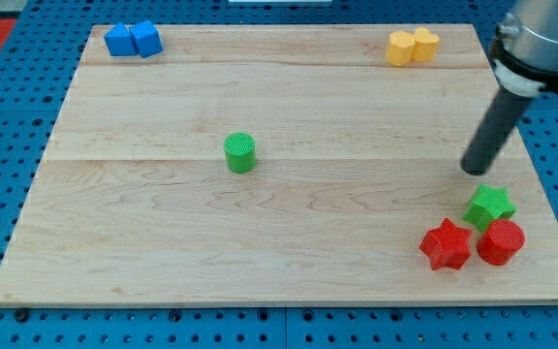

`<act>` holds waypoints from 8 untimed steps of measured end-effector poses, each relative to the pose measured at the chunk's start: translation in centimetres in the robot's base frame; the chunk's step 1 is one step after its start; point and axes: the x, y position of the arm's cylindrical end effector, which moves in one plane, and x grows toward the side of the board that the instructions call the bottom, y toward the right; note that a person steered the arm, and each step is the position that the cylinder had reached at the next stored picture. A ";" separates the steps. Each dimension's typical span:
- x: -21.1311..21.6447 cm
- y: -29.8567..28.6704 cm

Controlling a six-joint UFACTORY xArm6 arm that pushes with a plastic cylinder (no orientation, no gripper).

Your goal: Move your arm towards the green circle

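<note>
Board (289,242) of pale wood, lying on blue pegboard (550,145), fills most of the view. Arm's dark rod comes down from the view's top right; my tip (474,171) rests on the wood near the board's right edge. No claw on this rig, just a bare rod, so nothing is released, clenched or grasped. Blue blocks (133,40), two touching, sit far to the tip's left at the view's top. Yellow blocks (412,46), also a touching pair, lie above the tip, slightly left. Red star (446,244) and red cylinder (501,241) lie below the tip. Green star (489,206) sits just below the tip, apart from it. Green circle (240,152), an upright cylinder, stands well apart to the tip's left, alone mid-board.
</note>
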 end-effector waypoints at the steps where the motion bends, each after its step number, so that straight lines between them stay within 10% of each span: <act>1: -0.3 -8.1; 3: 5.4 -23.2; 5: -1.6 -34.0; 8: -2.0 -12.9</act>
